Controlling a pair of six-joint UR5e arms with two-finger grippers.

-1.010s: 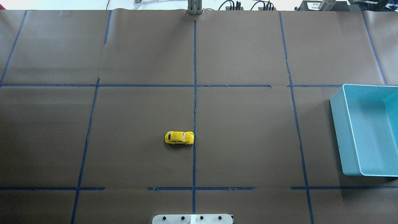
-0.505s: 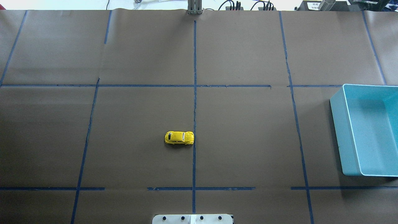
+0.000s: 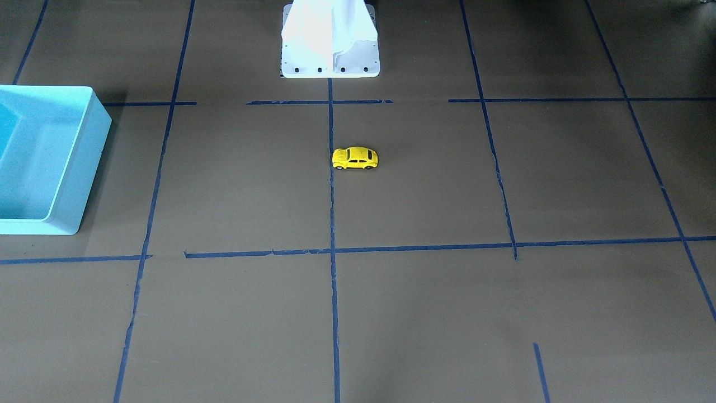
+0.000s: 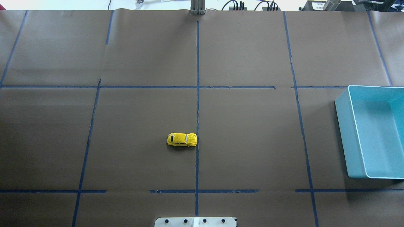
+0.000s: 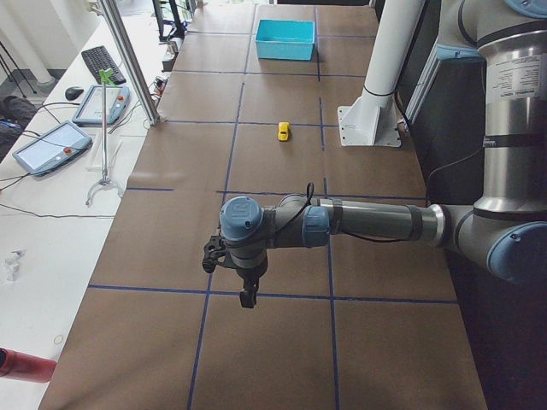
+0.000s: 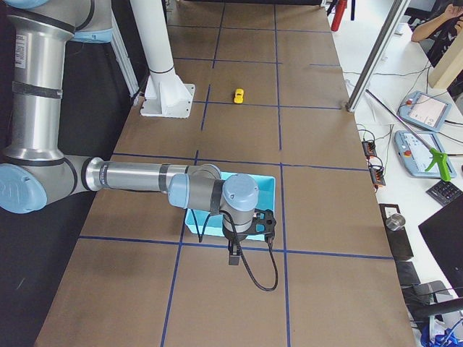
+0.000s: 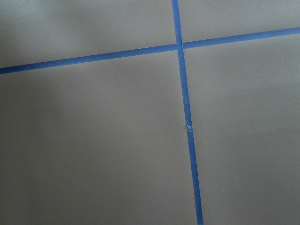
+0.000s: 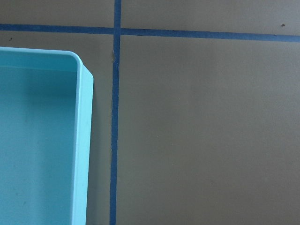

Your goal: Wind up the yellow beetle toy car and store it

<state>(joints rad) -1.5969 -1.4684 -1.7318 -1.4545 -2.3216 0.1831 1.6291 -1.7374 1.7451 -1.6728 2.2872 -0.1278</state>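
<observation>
The yellow beetle toy car [image 4: 182, 139] stands on its wheels on the brown paper, just left of the centre tape line, alone; it also shows in the front view [image 3: 355, 158] and both side views [image 5: 284, 131] [image 6: 238, 95]. The turquoise bin [image 4: 345, 135] sits empty at the table's right edge [image 3: 84, 162]. My left gripper [image 5: 248, 295] hangs over the table's left end, far from the car. My right gripper [image 6: 235, 254] hangs by the bin's outer side. Whether either is open, I cannot tell. The wrist views show only paper, tape and the bin's rim [image 8: 83, 140].
Blue tape lines divide the brown paper into squares. The white robot base [image 3: 330, 50] stands at the near middle edge. A metal post [image 4: 198, 8] stands at the far edge. Tablets and a keyboard lie on side benches beyond the table.
</observation>
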